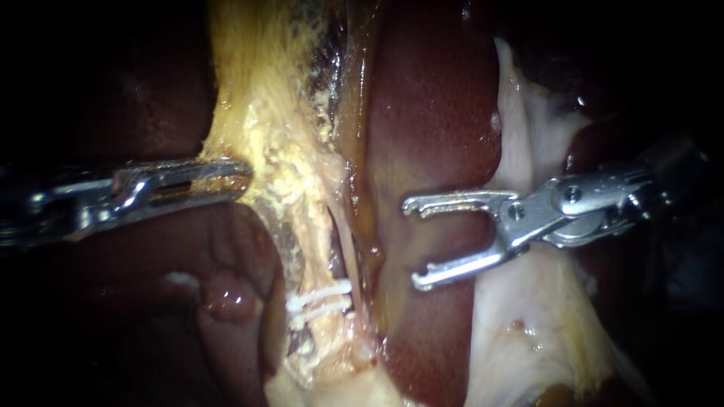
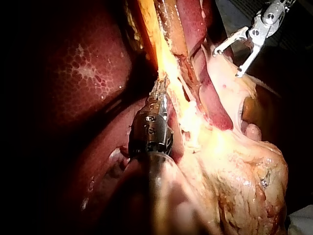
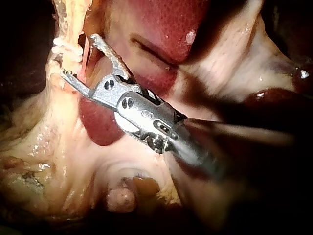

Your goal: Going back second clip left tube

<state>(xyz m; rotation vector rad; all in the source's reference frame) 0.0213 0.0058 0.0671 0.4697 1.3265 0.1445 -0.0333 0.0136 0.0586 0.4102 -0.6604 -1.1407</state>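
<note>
Liver (image 1: 434,113): dark red, behind the jaws of the right instrument (image 1: 413,243).
Yellowish tissue (image 1: 264,113): a long band, its edge inside the jaws of the left instrument (image 1: 237,175).
Right instrument: jaws spread wide, empty.
Left instrument: jaws clenched on the yellowish tissue.
Clips (image 1: 320,295): two white ones across a tube (image 1: 324,324), ahead of the right jaws, not touching.

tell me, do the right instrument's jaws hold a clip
No: the right instrument has its jaws open and empty, away from the clips.
</note>
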